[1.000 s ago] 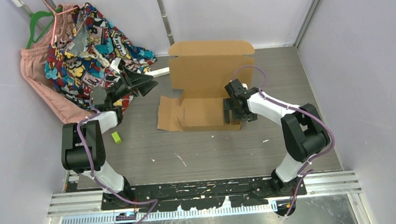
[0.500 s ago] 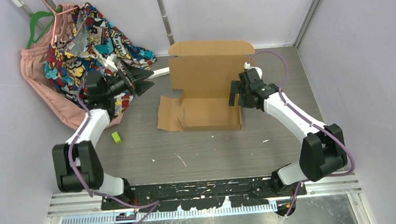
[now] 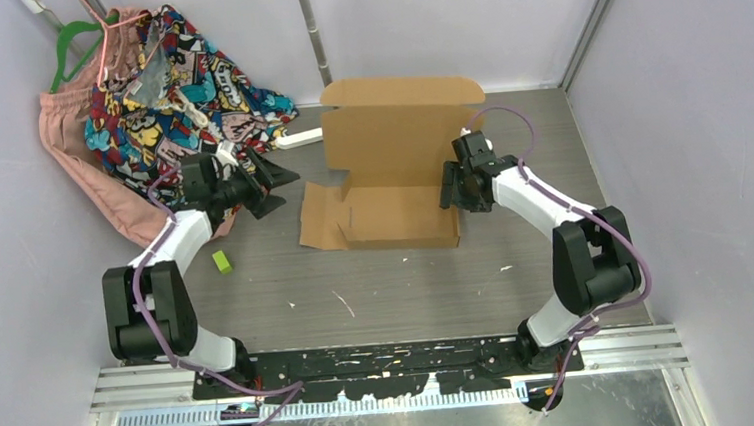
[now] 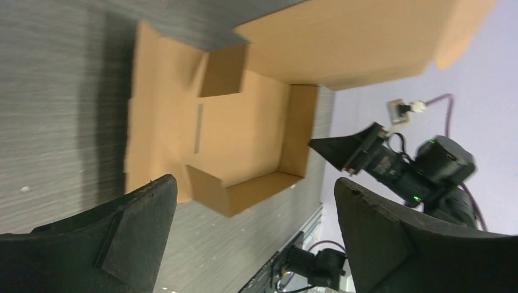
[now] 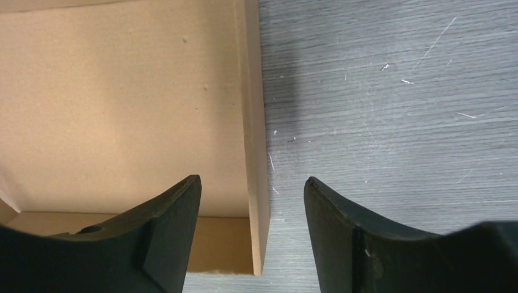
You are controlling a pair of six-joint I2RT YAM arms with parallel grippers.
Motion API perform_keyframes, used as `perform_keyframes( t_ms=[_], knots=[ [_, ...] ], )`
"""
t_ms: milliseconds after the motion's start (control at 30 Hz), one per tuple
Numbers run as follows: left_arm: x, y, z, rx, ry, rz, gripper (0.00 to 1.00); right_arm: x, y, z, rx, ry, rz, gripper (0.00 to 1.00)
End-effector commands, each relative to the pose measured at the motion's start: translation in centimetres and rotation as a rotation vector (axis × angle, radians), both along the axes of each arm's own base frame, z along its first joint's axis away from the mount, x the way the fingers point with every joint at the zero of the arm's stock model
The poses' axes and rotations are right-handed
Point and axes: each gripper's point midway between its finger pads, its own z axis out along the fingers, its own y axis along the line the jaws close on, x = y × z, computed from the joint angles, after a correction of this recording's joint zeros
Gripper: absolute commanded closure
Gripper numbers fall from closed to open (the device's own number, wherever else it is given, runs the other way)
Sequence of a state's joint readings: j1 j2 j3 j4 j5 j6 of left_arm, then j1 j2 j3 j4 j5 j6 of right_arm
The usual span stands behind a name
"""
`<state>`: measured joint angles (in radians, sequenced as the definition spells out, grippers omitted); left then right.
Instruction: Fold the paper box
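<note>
The paper box (image 3: 383,208) is brown cardboard lying mid-table. Its lid (image 3: 402,121) stands upright at the back, and its left flap (image 3: 321,217) lies flat. My left gripper (image 3: 276,185) hovers just left of that flap, wide open and empty. In the left wrist view the box (image 4: 244,122) lies ahead of the left gripper (image 4: 251,183). My right gripper (image 3: 448,186) sits over the box's right wall. In the right wrist view, the right gripper (image 5: 251,180) is open and straddles that wall (image 5: 255,122). One finger is inside the box and one outside, neither touching it.
A heap of colourful clothes (image 3: 174,97) and a pink garment (image 3: 78,154) with a green hanger (image 3: 75,44) fill the back left corner. A small green block (image 3: 221,261) lies left of the box. A white strip (image 3: 297,136) lies by the lid. Walls close in on three sides.
My left gripper has opened wide and come down beside the clothes. My right gripper shifted only a little at the box's right wall, its jaws now narrower.
</note>
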<state>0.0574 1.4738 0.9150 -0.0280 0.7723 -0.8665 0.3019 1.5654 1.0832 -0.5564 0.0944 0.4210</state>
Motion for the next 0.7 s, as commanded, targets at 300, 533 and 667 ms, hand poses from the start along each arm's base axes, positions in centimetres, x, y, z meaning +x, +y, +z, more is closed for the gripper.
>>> perform_keyframes(
  t_ms=[300, 533, 667],
  knots=[
    [1.6, 2.2, -6.3, 0.133, 0.038, 0.097, 0.07, 2.4, 0.9, -1.5, -0.013, -0.002, -0.006, 0.71],
    [2.1, 2.0, -8.8, 0.098, 0.053, 0.098, 0.21, 2.6, 1.0, -1.5, -0.031, 0.003, 0.003, 0.76],
    [2.8, 1.4, -9.8, 0.045, 0.03, 0.097, 0.3, 2.9, 1.1, -1.1, -0.03, -0.003, 0.007, 0.76]
  ],
)
